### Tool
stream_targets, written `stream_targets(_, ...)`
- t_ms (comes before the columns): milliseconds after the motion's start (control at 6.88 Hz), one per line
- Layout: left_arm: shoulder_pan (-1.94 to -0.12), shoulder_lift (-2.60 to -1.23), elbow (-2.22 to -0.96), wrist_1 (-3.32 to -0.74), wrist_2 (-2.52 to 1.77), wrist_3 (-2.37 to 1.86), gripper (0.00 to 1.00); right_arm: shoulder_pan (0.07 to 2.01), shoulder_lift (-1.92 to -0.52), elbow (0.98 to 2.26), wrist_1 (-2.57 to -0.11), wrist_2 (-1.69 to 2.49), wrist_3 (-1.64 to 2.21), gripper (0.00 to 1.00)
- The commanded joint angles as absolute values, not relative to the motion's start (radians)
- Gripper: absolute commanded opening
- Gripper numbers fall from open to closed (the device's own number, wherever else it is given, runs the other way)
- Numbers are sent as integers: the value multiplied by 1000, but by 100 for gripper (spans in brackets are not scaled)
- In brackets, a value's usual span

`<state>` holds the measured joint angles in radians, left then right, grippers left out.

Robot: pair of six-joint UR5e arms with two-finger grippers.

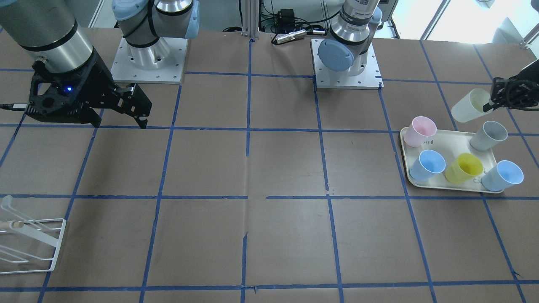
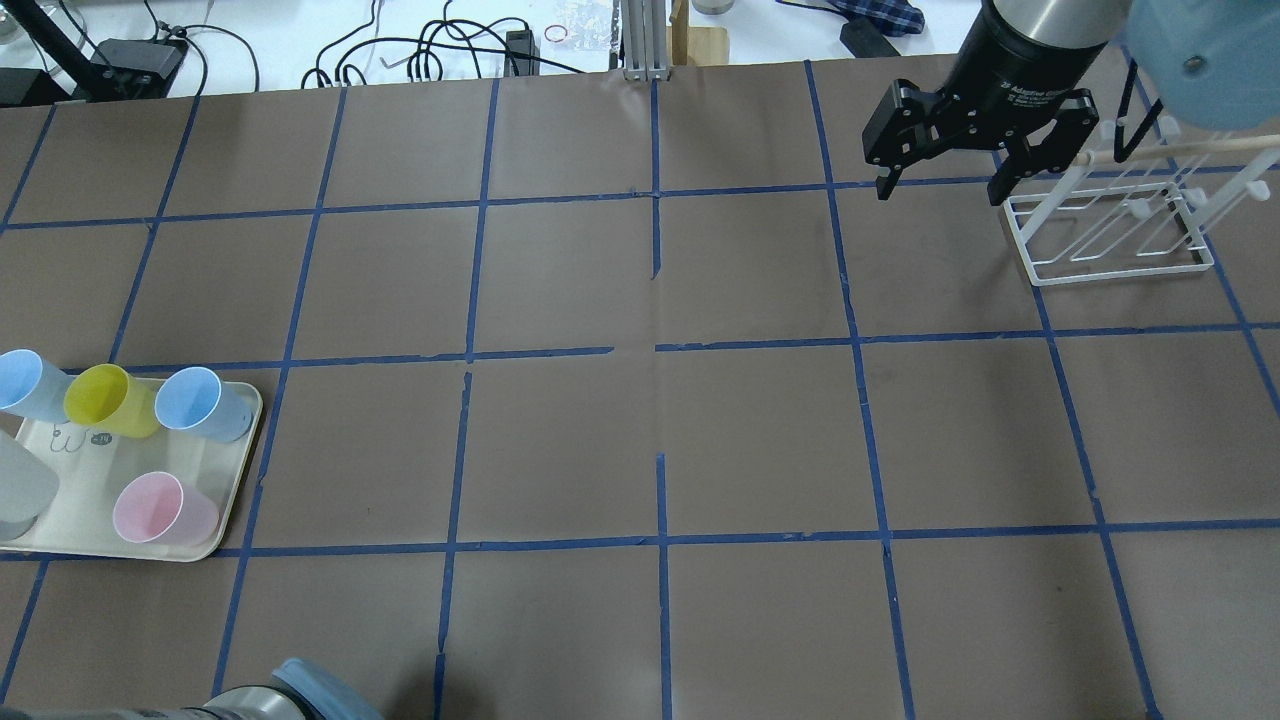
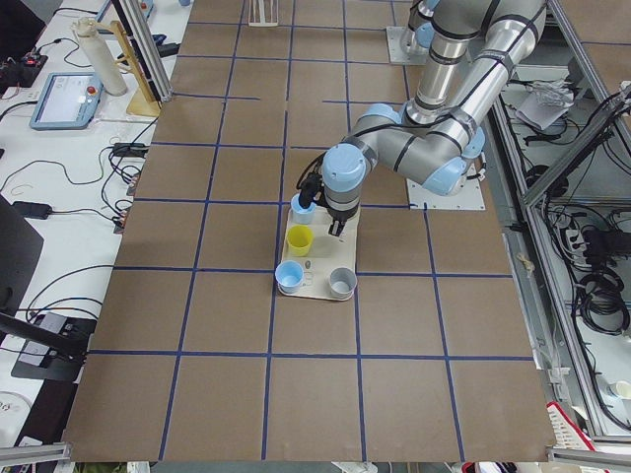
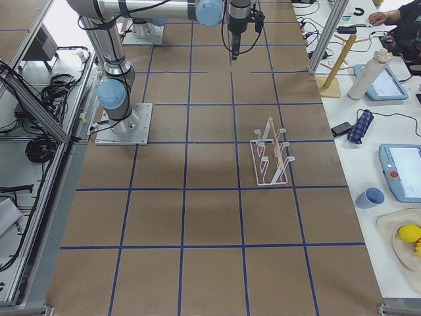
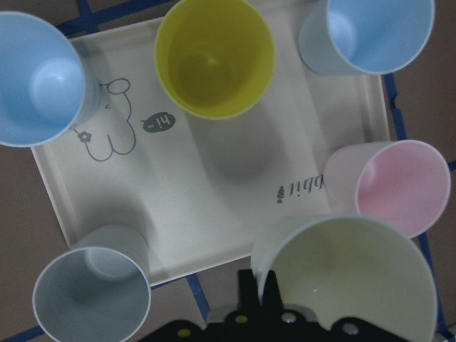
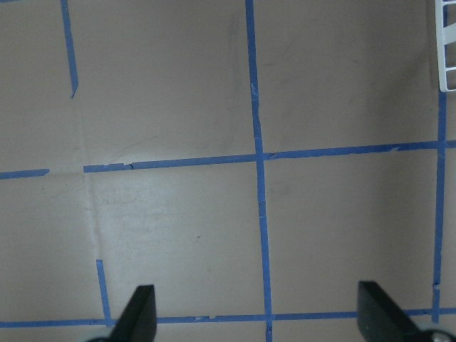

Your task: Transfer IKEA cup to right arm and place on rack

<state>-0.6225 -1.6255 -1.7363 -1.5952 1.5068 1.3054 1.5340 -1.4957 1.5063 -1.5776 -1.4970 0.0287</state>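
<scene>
The cream IKEA cup (image 1: 468,106) hangs tilted in the air just behind the tray, above the table. My left gripper (image 1: 492,103) is shut on its rim. In the left wrist view the cup (image 5: 353,281) fills the lower right, with one finger (image 5: 251,292) on the outside of its rim. My right gripper (image 1: 120,122) is open and empty, hovering over the table; from overhead it (image 2: 940,192) is just left of the white wire rack (image 2: 1110,228). The rack also shows in the front view (image 1: 31,240).
The cream tray (image 1: 446,134) holds a pink cup (image 1: 421,130), two blue cups (image 1: 428,164) (image 1: 503,174), a yellow cup (image 1: 464,167) and a grey cup (image 1: 488,134). Brown paper with blue tape lines covers the table between tray and rack.
</scene>
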Motion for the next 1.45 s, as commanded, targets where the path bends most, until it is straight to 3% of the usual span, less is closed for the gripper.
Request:
stream_targets(0, -717, -1589, -1667, -1834, 1374, 1283, 0, 1534, -1496, 1506, -1580, -1488, 29, 100)
stream_targets(581, -874, -1605, -1834, -2116, 758, 1259, 0, 1532, -1476, 1499, -1580, -1500, 26, 100)
stream_targets(872, -986, -1612, -2000, -2111, 458, 1264, 0, 1531, -1462, 1508, -1579, -1503, 26, 100)
stream_targets(1308, -1257, -1624, -2110, -2105, 32, 1272, 0, 1531, -1466, 1509, -1575, -1503, 23, 100)
